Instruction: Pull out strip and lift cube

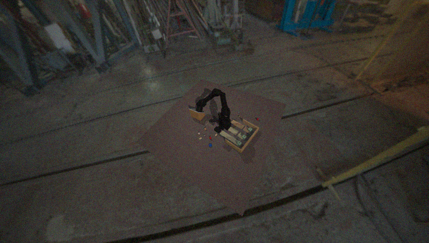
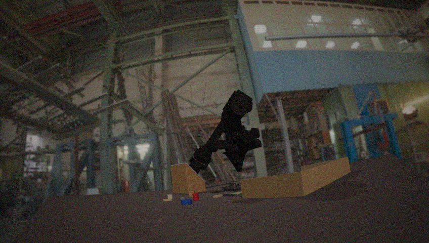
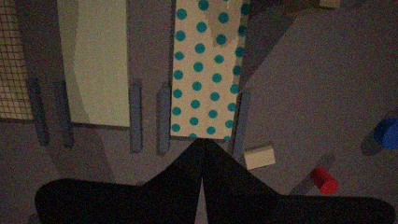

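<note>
Dim industrial hall, steel trusses and racks along the far side, blue frame (image 1: 304,14) at upper right, dark grooves and a yellow beam (image 1: 376,159) crossing the concrete floor. On it, a brown mat (image 1: 192,162) bearing everything. Black arm (image 1: 221,105) bent over from a tan wedge base (image 1: 197,114) toward an open tan tray (image 1: 251,136) holding three strips side by side. Small scattered bits left of the tray, among them a blue piece (image 1: 210,145) and a red one (image 1: 210,137). Labelled cube too small to single out here.

From the low side view: same hall, blue wall band overhead, mat sloping up to the right. Tray wall (image 2: 295,180) seen side-on, hiding strips and cubes. Arm (image 2: 234,132) folded down between wedge (image 2: 184,178) and tray.

From the wrist: mat close up, grey-blue rails between strips. Dotted strip (image 3: 206,70), tan with teal spots, straight ahead; plain pale strip (image 3: 95,61) left of it; grid-patterned strip (image 3: 11,56) at the far left edge. Gripper (image 3: 203,140) with fingers pressed together on nothing, tips meeting just at the dotted strip's near end. Tan block (image 3: 260,157), red cylinder (image 3: 323,180) and blue cylinder (image 3: 387,133) lying to the right. No cube within this framing.
</note>
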Controlling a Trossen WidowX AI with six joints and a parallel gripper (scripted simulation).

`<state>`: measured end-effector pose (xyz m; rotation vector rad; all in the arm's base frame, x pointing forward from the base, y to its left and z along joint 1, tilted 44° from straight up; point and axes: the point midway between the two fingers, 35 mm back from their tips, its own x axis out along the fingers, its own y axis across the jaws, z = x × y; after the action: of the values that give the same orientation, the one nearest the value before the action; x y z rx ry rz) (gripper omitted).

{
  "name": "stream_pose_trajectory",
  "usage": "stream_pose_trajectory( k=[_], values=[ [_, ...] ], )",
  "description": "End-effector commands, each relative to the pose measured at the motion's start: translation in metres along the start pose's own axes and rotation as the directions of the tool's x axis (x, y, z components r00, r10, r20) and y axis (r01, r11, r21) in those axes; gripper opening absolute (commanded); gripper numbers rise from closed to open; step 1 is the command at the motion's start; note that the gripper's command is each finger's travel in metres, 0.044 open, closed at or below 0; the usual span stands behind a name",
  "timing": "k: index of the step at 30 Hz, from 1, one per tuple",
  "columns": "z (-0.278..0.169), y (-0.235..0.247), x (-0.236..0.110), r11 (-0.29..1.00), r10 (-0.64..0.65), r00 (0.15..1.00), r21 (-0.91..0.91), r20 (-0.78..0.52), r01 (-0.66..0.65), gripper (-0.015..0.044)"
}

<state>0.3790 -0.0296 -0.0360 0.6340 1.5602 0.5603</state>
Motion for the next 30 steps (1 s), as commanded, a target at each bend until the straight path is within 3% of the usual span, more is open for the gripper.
stream_pose_trajectory(
  k=[1,30],
  values=[
    [0.002,-0.001,0.002,1.0,-0.004,1.0,-0.008,-0.005,0.004,0.0],
    [0.001,-0.001,0.05,1.0,-0.003,1.0,-0.008,-0.005,0.003,0.0]
  ],
)
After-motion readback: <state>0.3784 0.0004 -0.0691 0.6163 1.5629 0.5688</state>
